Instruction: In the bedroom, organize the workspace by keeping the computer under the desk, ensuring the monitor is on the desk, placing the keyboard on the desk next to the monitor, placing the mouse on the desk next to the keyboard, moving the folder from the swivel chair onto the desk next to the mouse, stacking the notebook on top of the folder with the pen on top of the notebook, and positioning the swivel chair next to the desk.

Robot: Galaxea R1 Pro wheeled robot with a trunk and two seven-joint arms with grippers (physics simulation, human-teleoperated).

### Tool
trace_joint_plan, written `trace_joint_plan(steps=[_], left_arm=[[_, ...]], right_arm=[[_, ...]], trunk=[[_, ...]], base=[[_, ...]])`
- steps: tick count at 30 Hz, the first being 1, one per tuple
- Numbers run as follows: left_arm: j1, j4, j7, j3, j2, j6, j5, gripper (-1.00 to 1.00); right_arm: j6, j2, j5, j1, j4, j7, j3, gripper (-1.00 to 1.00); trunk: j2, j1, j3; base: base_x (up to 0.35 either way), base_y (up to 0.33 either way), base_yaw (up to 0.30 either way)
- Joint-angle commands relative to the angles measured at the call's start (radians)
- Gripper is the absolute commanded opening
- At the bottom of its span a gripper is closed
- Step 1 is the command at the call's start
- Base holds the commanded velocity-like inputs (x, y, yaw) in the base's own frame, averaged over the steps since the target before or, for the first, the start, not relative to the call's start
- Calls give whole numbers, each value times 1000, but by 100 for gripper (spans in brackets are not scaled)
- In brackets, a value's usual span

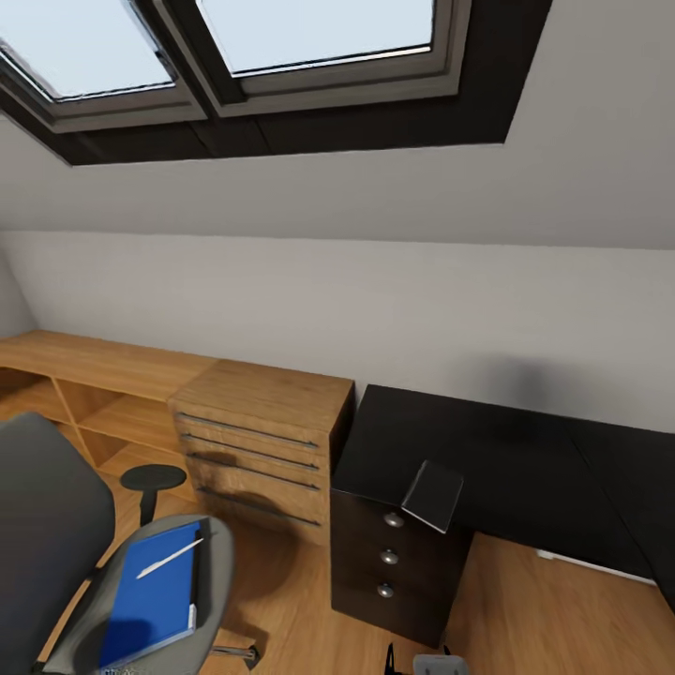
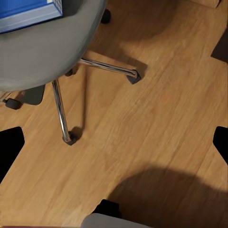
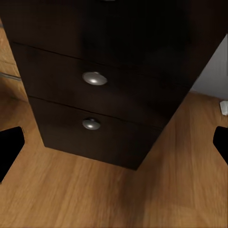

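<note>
Blue is the folder (image 1: 155,598), laid flat on the grey swivel chair (image 1: 52,534) at 7 o'clock, with the white pen (image 1: 169,558) on top. No writing can be read. The grey notebook (image 1: 434,495) is tilted on the black desk (image 1: 525,459) corner. Both grippers are spread wide.

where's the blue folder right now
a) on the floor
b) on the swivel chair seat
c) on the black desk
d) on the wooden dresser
b, the blue folder lies flat on the grey seat of the swivel chair, with the white pen resting on top of it.
</note>
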Motion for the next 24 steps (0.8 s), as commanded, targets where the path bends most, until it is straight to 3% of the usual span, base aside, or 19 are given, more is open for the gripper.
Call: trace_joint_plan(steps=[1,16,19,24], left_arm=[[-2,-1,5,-7,1,-9,10,100],[-2,-1,5,-7,1,-9,11,100],[-2,-1,5,-7,1,-9,12,100],[-2,-1,5,-7,1,-8,13,100]], right_arm=[[-3,0,-6,-1,0,-6,9,100],[-1,1,-7,-1,1,-3,9,100],[-1,1,-10,-1,7,57,9,100],[-2,1,-7,-1,21,78,10,100]], trunk=[[-1,0,-1],[-1,0,-1],[-1,0,-1],[-1,0,-1]], base=[[0,0,229],[0,0,268],[0,0,276],[0,0,138]])
